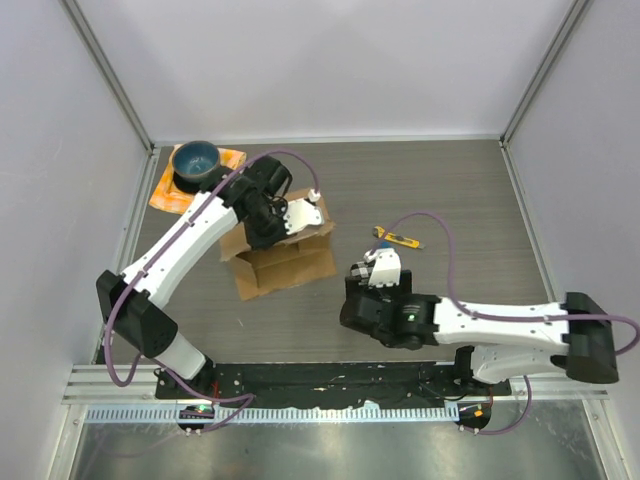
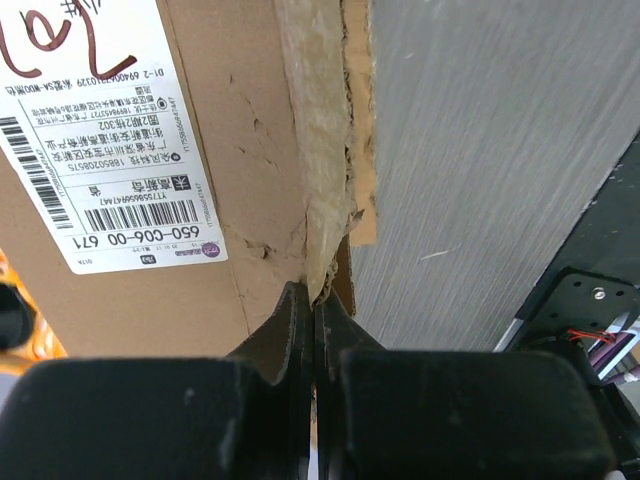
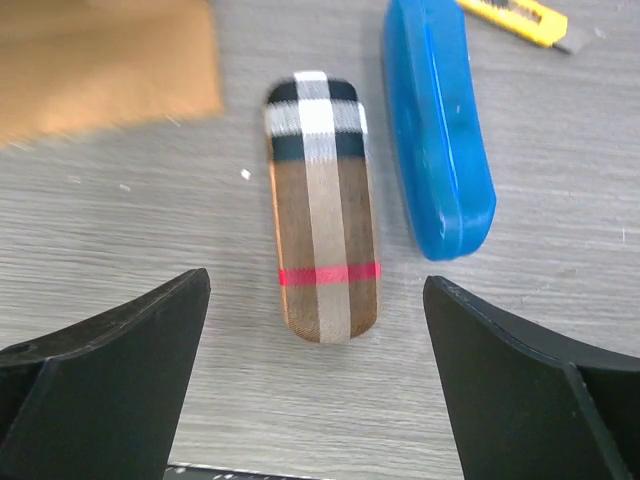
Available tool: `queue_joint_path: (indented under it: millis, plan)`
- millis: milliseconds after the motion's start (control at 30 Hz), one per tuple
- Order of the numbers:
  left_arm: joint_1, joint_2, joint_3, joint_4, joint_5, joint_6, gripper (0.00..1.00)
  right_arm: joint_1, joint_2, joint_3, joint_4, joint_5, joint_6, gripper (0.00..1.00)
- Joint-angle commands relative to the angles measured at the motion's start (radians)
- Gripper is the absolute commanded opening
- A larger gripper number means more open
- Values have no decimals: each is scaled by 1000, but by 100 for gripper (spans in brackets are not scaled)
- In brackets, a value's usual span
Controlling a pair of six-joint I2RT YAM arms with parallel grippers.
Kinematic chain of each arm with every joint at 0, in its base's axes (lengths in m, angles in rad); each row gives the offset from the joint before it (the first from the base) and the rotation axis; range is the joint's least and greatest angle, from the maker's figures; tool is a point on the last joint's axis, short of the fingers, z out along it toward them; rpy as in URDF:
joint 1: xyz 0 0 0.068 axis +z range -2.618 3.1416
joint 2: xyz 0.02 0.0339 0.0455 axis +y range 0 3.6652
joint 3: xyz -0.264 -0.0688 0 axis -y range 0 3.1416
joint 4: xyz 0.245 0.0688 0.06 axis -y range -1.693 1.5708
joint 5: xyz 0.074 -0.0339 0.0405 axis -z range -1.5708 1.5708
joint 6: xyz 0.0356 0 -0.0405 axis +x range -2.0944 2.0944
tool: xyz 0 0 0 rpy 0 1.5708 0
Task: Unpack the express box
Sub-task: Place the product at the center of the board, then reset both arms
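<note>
The express box (image 1: 285, 262) is a brown cardboard carton lying open left of the table's middle. In the left wrist view it (image 2: 240, 150) carries a white shipping label (image 2: 100, 130). My left gripper (image 2: 315, 297) is shut on the taped, torn edge of a flap (image 2: 325, 180), and it (image 1: 284, 222) sits over the box's far side. My right gripper (image 3: 317, 283) is open and holds nothing. It hovers above a plaid brown case (image 3: 322, 210) lying flat on the table. A blue case (image 3: 440, 130) lies just right of it. Seen from above, the right gripper (image 1: 378, 262) is right of the box.
A yellow utility knife (image 1: 397, 237) lies beyond the right gripper, also showing at the top of the right wrist view (image 3: 515, 15). A blue bowl (image 1: 196, 160) sits on an orange cloth (image 1: 165, 193) at the back left. A corner of the carton (image 3: 100, 60) shows beside the plaid case.
</note>
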Motion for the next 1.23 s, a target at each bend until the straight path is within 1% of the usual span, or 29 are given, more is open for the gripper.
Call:
queue_joint_path:
  millis: [0,33,100,133,167,200,233,267,300,367,400,433,467,500,600,667,767,867,933,1033,1100,1200]
  plan:
    - [-119,38,29,-216,145,-26,1,-28,-152,73,-1,80,-60,95]
    - [-136,40,32,-217,156,-32,1,-41,-199,95,-42,90,-64,95]
    - [-186,54,45,-220,153,-41,1,-126,-247,115,-67,84,-89,96]
    - [-199,57,53,-223,158,-50,1,-165,-290,129,-66,67,-139,96]
    - [-217,64,64,-223,159,-57,1,-255,-310,137,-67,53,-162,96]
    - [-223,69,88,-226,159,-61,1,-294,-323,149,-64,39,-182,96]
    - [-226,74,104,-230,147,-76,2,-331,-330,155,-52,4,-240,96]
    - [-226,83,119,-233,130,-84,3,-377,-333,163,-44,-11,-265,96]
    - [-226,87,145,-243,113,-89,8,-396,-329,178,-43,-27,-288,97]
    - [-225,81,150,-243,61,-100,16,-423,-294,192,-43,-59,-328,97]
    - [-225,65,144,-233,46,-101,37,-452,-283,197,-43,-70,-336,97]
    - [-226,57,141,-228,32,-104,51,-468,-272,197,-43,-81,-342,97]
    - [-225,46,138,-220,0,-115,67,-488,-260,197,-41,-113,-357,97]
    - [-225,31,135,-202,-26,-126,99,-521,-231,201,-43,-130,-365,97]
    - [-210,-6,166,-164,-107,-162,100,-555,-194,224,-52,-147,-370,97]
    - [-167,-26,205,-112,-127,-194,100,-557,-179,246,-69,-118,-353,97]
    - [-72,-51,280,-78,-111,-227,100,-555,-160,283,-86,-85,-370,97]
    - [37,-75,311,-26,-59,-299,100,-555,-162,301,-78,-74,-409,97]
    - [103,-113,290,8,-2,-342,100,-555,-163,306,-52,-97,-446,97]
    - [155,-161,193,71,59,-382,100,-557,-145,313,-26,-139,-488,98]
    - [175,-205,101,108,86,-399,100,-555,-137,304,2,-182,-512,98]
    - [253,-239,0,148,167,-420,100,-555,-131,294,34,-199,-538,98]
